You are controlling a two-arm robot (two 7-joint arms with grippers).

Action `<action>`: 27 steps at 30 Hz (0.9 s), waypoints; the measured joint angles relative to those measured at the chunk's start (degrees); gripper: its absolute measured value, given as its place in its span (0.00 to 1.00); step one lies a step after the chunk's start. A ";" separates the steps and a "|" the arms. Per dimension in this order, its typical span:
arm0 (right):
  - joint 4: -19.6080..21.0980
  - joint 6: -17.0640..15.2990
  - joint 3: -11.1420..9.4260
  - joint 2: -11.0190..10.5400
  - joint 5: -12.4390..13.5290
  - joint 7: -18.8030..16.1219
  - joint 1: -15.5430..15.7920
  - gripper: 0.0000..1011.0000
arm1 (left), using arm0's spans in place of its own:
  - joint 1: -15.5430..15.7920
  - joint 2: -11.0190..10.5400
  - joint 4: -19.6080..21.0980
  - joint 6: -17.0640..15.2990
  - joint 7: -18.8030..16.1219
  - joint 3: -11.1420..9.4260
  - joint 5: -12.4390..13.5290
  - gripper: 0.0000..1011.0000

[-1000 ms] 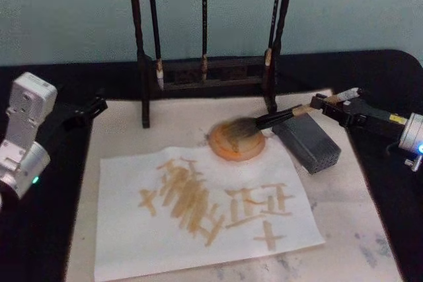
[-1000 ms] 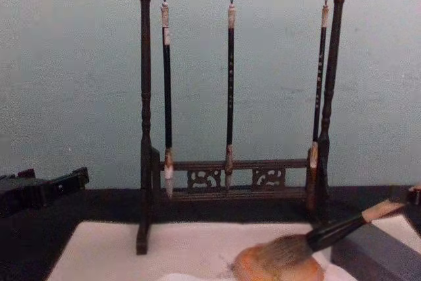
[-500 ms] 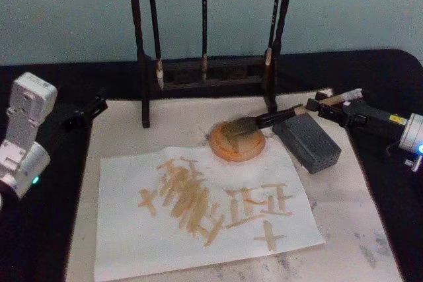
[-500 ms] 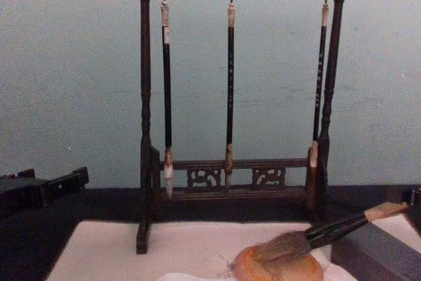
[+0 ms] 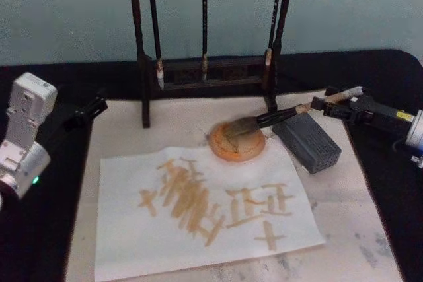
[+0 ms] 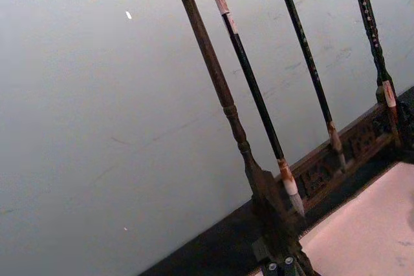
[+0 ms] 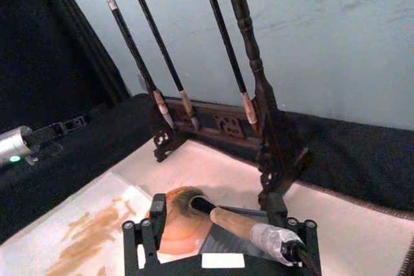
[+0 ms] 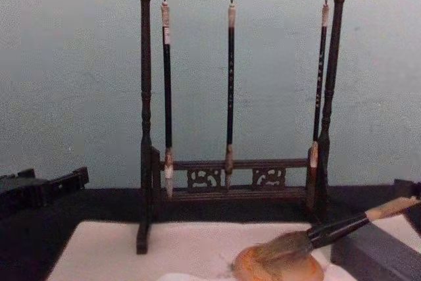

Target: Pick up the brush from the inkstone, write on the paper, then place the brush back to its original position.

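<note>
The right gripper [image 5: 330,104] reaches in from the right side of the table, and its two black fingers [image 7: 149,224] stand wide apart, one on each side of the handle end, without pressing it. Between them lies the large brush [image 5: 274,118] with a pale tan wooden handle, a black ferrule and a bushy grey-brown head. Its bristles rest on the round orange-brown inkstone [image 5: 238,142], and its handle leans over the top edge of a dark grey rectangular block [image 5: 307,142] just beside the inkstone. In front of the inkstone a white sheet of paper [image 5: 198,212] lies on the pale felt mat [image 5: 357,229], covered with tan brush strokes. Behind the inkstone stands a dark wooden brush rack [image 8: 230,97] with three slim dark brushes [image 8: 230,90] hanging from its top bar. The left gripper [image 5: 89,109] is parked at the left edge of the mat, well apart from the paper; its fingers stand wide open.
</note>
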State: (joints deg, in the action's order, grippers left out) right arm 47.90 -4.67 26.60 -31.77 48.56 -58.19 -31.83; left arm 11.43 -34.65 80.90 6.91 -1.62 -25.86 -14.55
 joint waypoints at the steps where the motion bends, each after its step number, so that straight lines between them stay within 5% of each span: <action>1: 0.19 0.14 -0.07 -0.17 -0.19 0.21 0.02 0.99 | 0.00 0.00 0.00 0.00 0.00 0.00 0.00 0.99; 27: 5.38 0.85 -2.81 -3.16 -0.97 5.66 5.17 1.00 | 0.00 0.00 0.00 0.00 0.00 0.00 0.00 0.99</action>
State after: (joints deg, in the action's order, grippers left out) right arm 53.28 -3.83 23.79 -34.93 47.59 -52.53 -26.65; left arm 11.43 -34.65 80.90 6.91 -1.62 -25.86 -14.55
